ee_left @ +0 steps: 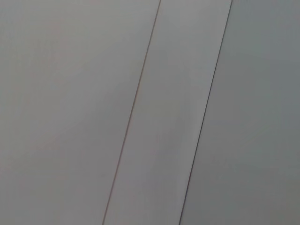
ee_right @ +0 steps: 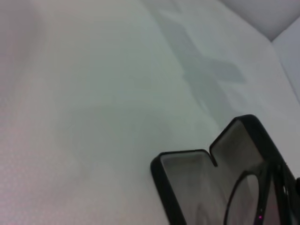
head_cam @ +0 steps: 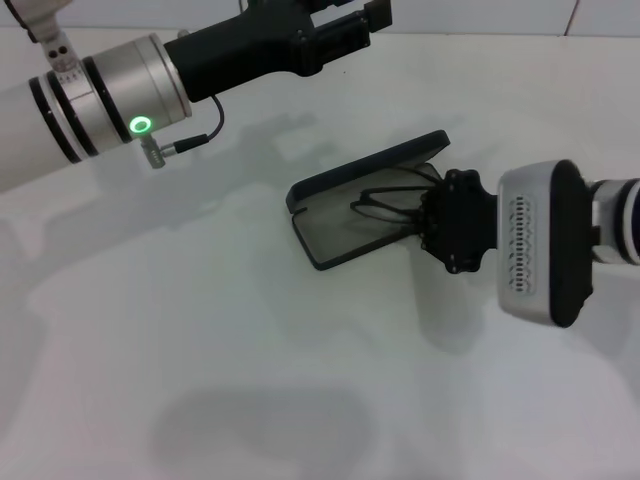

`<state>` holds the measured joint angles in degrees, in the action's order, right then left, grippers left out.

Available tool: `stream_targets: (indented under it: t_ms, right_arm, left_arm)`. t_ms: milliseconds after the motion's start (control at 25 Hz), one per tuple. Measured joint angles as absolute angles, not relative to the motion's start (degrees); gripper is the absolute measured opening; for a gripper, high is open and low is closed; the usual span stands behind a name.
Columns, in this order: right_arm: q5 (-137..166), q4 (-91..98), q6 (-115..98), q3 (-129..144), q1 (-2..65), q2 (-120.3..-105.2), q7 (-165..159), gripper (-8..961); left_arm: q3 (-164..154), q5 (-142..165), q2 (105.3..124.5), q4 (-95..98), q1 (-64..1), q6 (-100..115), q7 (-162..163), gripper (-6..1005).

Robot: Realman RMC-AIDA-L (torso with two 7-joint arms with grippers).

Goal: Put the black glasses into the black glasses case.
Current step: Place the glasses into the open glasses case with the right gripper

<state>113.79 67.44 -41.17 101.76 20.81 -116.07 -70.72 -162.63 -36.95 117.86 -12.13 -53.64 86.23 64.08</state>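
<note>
Up at twelve o'clock my left gripper [head_cam: 345,35] sits parked, its grip unreadable. Centre table, the flat black hinged glasses case [head_cam: 345,215] lies open so the thin black wire-framed glasses [head_cam: 385,200] sit inside it. At three o'clock my right gripper [head_cam: 430,225] meets the frame; clamped, not released.

Even, bright overhead light washes the white counter [head_cam: 200,330]; soft arm shadows (faint, diffuse) spread toward 7 o'clock; wrist views blurred.

The black glasses case [ee_right: 197,183] is seen lying open on the desk [ee_right: 93,117], with the black glasses [ee_right: 253,197] held inside its grey lining.
</note>
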Motion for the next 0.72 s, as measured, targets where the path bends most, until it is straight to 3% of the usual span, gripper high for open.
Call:
stream_targets:
  t_ms: [720]
  right_arm:
    - [122.88, 74.79, -42.37, 104.74, 19.03, -116.08, -70.80, 102]
  left_arm:
    - [-162.75, -37.02, 117.85, -12.13, -53.20, 85.16, 64.31, 644]
